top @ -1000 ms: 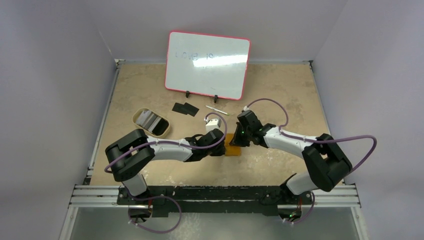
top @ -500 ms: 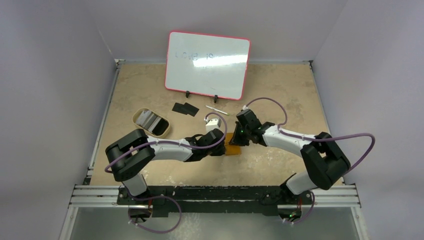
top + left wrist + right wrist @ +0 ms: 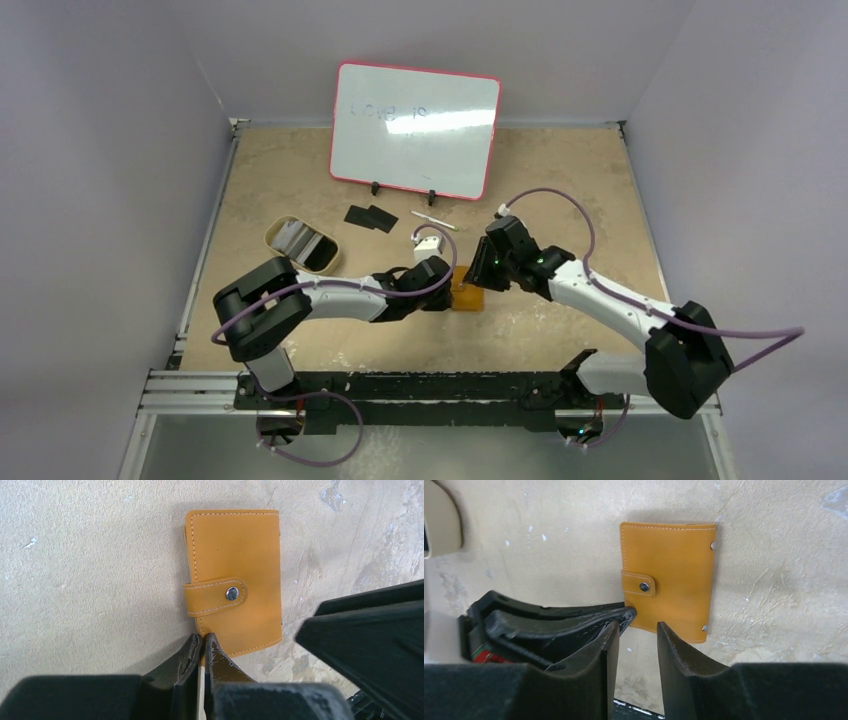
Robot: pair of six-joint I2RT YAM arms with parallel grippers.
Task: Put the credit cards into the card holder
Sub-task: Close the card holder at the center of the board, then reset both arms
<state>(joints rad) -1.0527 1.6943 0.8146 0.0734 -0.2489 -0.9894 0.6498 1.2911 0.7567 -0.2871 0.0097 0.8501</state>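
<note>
At the centre of the tan surface (image 3: 560, 180), the small orange-tan leather card holder (image 3: 466, 296) lies flat — folded, tab snapped. Your left jaws are pressed shut, tips at its edge. Your right jaws stand apart, gripping nothing, just beside it. Two black flat cards (image 3: 370, 217) lie farther back.

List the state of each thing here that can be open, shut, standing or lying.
Orange-tan leather card holder: folded shut, tab snapped, lying flat.
Left gripper: shut, tips at the holder's corner.
Right gripper: open, holding nothing.
Two black flat cards: lying flat, outside the holder.
Red-framed whiteboard: propped up on its feet.
</note>
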